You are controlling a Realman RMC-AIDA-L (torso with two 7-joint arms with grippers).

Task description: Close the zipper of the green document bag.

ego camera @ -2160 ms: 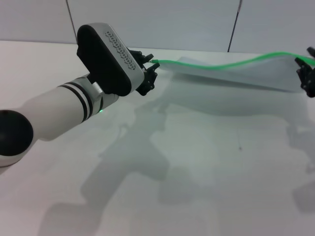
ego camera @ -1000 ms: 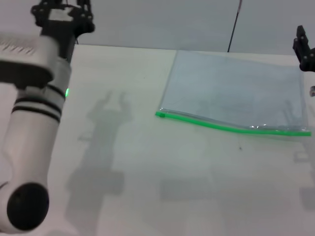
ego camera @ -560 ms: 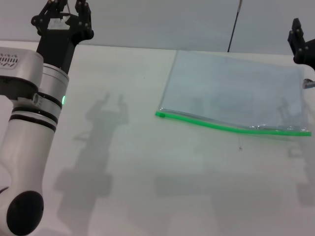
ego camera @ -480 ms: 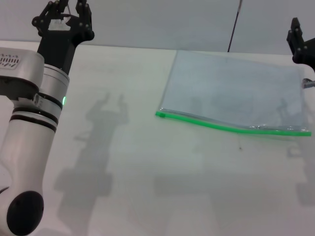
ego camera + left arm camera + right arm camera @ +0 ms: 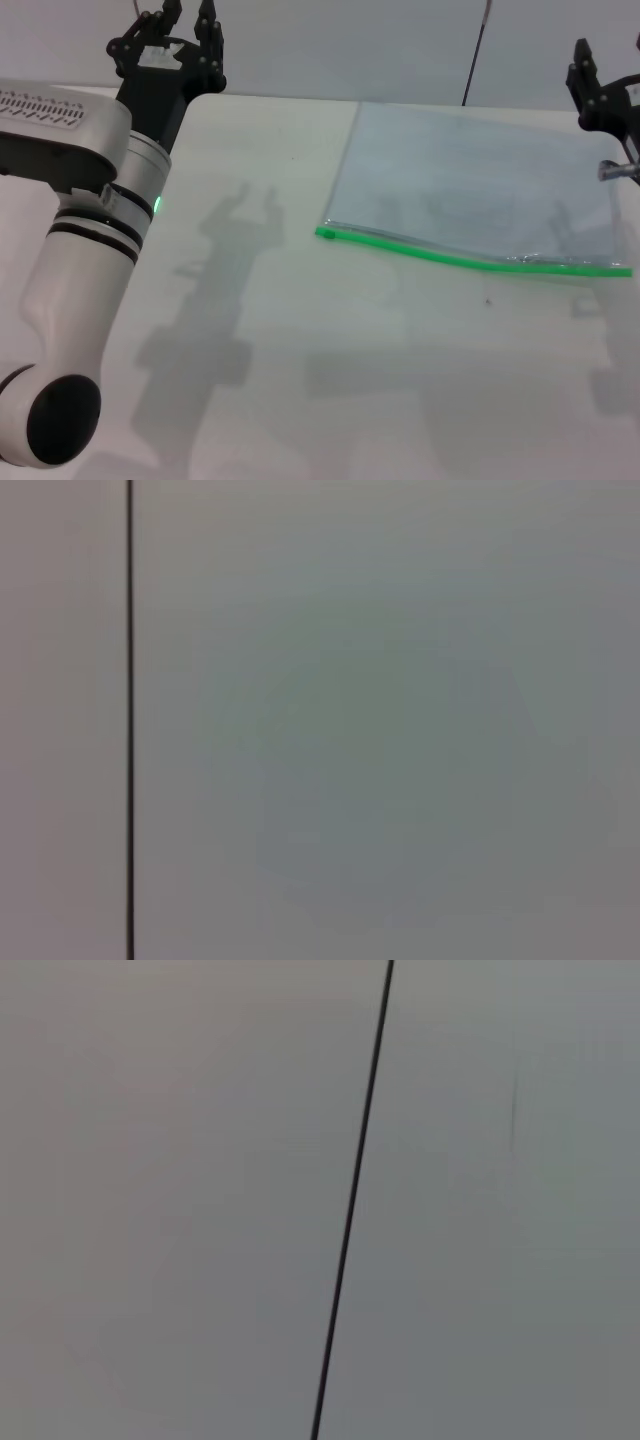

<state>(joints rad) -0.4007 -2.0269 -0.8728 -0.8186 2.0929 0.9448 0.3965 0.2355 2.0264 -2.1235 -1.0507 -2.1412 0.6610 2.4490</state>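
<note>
The green document bag (image 5: pixel 470 185) lies flat on the white table, right of centre, a translucent blue-grey pouch. Its zipper (image 5: pixel 470 261) is the bright green strip along the edge nearest me, running from a small green end piece (image 5: pixel 325 234) on the left to the far right. My left gripper (image 5: pixel 185 20) is raised at the back left, well away from the bag, open and holding nothing. At the right frame edge my right gripper (image 5: pixel 600 85) hovers above the bag's far right corner, partly cut off. Neither wrist view shows the bag.
The white table (image 5: pixel 330 380) stretches bare in front of the bag. A grey panelled wall (image 5: pixel 350 45) with a dark seam stands behind it. Both wrist views show only wall panels (image 5: pixel 380 730) and a dark seam (image 5: pixel 350 1210).
Earlier the bag hung lifted between both grippers; both let go and rose, leaving it flat on the table. Lately the left arm shifted right and the right gripper edged left.
</note>
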